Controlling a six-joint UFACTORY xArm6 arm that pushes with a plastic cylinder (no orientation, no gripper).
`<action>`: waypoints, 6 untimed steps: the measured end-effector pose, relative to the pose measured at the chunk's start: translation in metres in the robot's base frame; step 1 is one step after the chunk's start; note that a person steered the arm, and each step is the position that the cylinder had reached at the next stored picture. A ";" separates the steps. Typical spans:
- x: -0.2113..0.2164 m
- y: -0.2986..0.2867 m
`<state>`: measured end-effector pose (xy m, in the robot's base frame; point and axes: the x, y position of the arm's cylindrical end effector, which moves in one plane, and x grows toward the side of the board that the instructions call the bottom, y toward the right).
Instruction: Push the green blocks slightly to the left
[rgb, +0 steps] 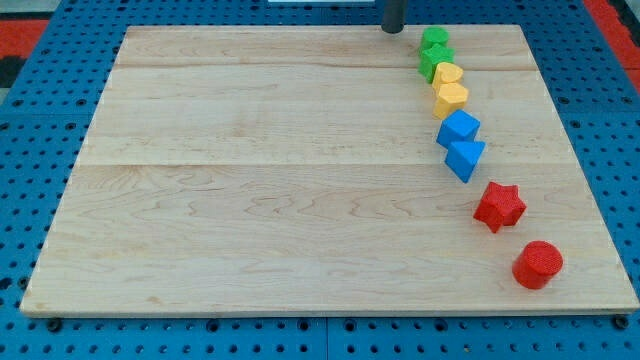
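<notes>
Two green blocks sit near the board's top right: a green cylinder and a green star-like block (434, 39) just below it, touching. My tip (393, 29) is at the board's top edge, a short way to the left of the upper green block, not touching it. Below the green blocks runs a curved line: a yellow heart-like block (447, 75), a yellow block (451, 98), a blue cube (458, 129) and a blue triangle (465, 158).
A red star (499, 206) and a red cylinder (538, 264) lie at the lower right. The wooden board (250, 170) rests on a blue pegboard table (30, 120). The rod comes down from the view's top.
</notes>
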<state>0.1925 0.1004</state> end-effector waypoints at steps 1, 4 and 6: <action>0.002 0.000; 0.006 0.065; 0.017 0.082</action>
<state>0.2099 0.1826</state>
